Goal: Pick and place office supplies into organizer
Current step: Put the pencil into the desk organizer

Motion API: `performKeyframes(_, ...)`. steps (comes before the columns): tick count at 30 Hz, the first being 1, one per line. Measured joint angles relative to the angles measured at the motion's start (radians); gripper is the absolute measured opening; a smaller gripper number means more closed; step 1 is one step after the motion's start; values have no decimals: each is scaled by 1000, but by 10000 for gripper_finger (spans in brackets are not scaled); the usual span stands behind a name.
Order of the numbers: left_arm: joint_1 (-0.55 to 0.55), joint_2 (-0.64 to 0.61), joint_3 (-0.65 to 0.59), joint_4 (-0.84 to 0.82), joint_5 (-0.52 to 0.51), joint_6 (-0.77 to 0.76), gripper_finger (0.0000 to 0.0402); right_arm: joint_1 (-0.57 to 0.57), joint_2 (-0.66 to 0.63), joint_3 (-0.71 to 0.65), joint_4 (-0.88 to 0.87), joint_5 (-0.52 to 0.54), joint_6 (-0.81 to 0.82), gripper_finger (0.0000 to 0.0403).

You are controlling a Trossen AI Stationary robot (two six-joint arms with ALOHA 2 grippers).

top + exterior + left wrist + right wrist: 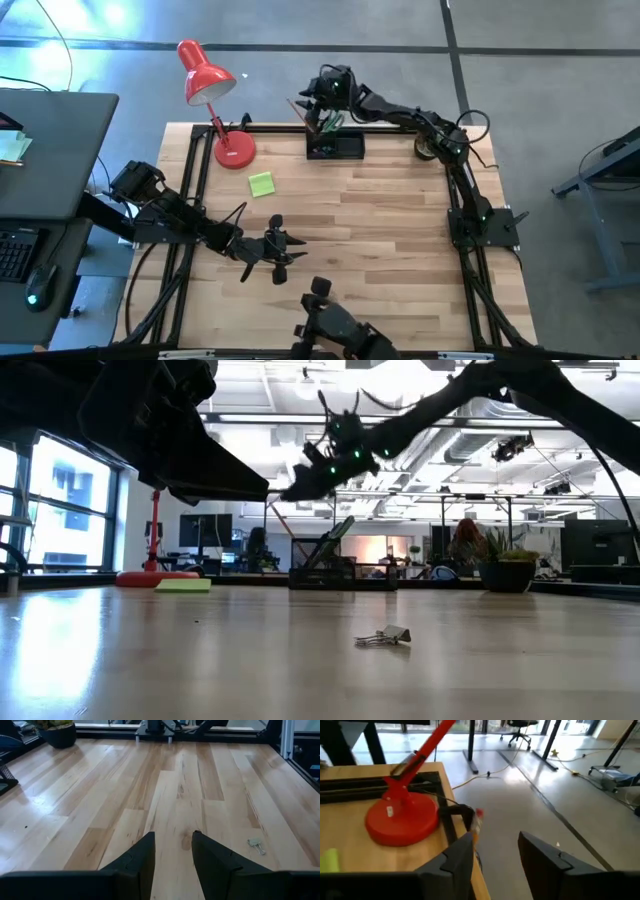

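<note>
Nearest the low camera lies a small metal binder clip (385, 636) on the bare wood counter (380, 230), well short of the organizer (335, 146). That black tray sits at the counter's far edge, with a pencil (303, 112) and green-handled scissors (331, 122) standing tilted in it. Directly above the organizer hangs the right gripper (318, 100); its 2 fingers (457, 855) are spread apart and grasp nothing, and an orange pencil tip (476, 822) shows just beyond them. Just left of the organizer stands the red desk lamp (235, 150), and the lime-green sticky-note pad (261, 184) lies flat on the wood just beside the lamp's base. Well away from the organizer, near the middle of the counter, the left gripper (285, 248) waits low over the boards, its fingers (142, 857) parted with bare wood between them
</note>
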Motion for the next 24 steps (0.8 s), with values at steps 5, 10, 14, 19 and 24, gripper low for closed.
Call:
performKeyframes(5, 1, 0, 0, 3, 0, 9, 113, 14, 1, 143, -180, 7, 6, 168)
performKeyframes(10, 1, 0, 0, 22, 0, 12, 113, 15, 5, 157, -255, 22, 54, 165)
performKeyframes(14, 0, 0, 0, 24, 0, 9, 113, 25, 47, 157, -244, 30, 54, 163)
performKeyframes(19, 0, 0, 0, 22, 15, -2, 113, 38, 84, 157, -201, 34, 28, 175)
performKeyframes(24, 0, 0, 0, 22, 18, -2, 113, 39, 90, 159, -161, 75, 18, 188)
